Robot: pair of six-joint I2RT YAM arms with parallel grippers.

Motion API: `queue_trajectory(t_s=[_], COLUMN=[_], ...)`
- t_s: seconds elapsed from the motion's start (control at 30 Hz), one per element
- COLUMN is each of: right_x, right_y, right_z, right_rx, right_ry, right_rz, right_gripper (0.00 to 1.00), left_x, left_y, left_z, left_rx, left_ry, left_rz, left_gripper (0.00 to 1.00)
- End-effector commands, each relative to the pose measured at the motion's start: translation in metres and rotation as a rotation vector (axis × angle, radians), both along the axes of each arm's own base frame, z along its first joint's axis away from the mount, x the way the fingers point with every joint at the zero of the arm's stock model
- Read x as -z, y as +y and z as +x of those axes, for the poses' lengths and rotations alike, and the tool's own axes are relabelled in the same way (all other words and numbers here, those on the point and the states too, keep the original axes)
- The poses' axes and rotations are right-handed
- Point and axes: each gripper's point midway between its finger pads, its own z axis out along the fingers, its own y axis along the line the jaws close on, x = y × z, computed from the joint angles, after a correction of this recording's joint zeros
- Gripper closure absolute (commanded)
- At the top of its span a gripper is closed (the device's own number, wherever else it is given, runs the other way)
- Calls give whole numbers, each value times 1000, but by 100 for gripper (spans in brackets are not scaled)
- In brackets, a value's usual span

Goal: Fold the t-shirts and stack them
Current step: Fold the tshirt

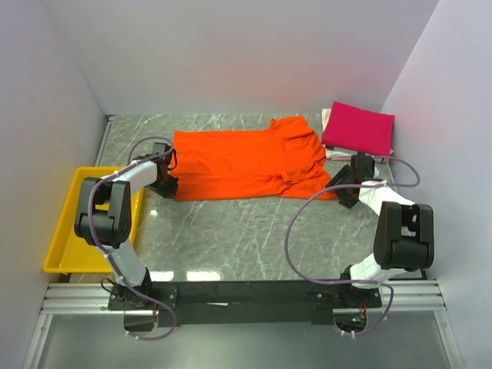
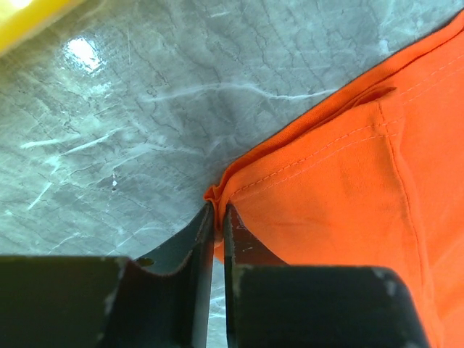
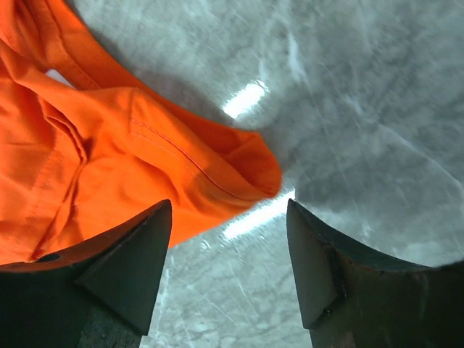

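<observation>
While the top view shows the orange t-shirt (image 1: pixel 246 165) spread with its long axis running left to right across the middle of the frame, my left fingers (image 1: pixel 167 184) sit at its lower-left corner and my right fingers (image 1: pixel 344 196) at its lower-right corner. Each arm is nearest its own end. The magenta t-shirt (image 1: pixel 359 127) lies folded at upper right, just beside the orange one.

From the left wrist, my left fingers (image 2: pixel 197 246) are pressed together, pinching the very tip of the hem corner. The cloth fans away to the right of the frame over the surface (image 2: pixel 145 109).

From the right wrist, my right fingers (image 3: pixel 138 254) stand spread, gripping nothing. A rounded cloth corner comes in from the upper left and ends just above the gap between them. I judge they must advance and close on it before both ends can lift together.
</observation>
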Motion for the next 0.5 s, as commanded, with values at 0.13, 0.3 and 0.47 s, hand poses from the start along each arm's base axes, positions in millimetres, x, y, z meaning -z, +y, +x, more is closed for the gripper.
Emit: queue_trajectory(t_s=[0.13,0.3,0.47], right_x=[-2,0,-6], right_y=[-9,-11,-14], right_z=[-8,0,14], right_rx=[30,49,71], right_ry=[-25,-35,-59], right_rz=[-35,-31,-32], right_gripper=[30,33,59], left_x=[11,10,9], left_y=[3,5,5], left_z=[-3,-3,-4], left_rx=[-5,-5,-6], left_ry=[28,29,36], left_rz=[20,26,30], left_gripper=[88,89,99])
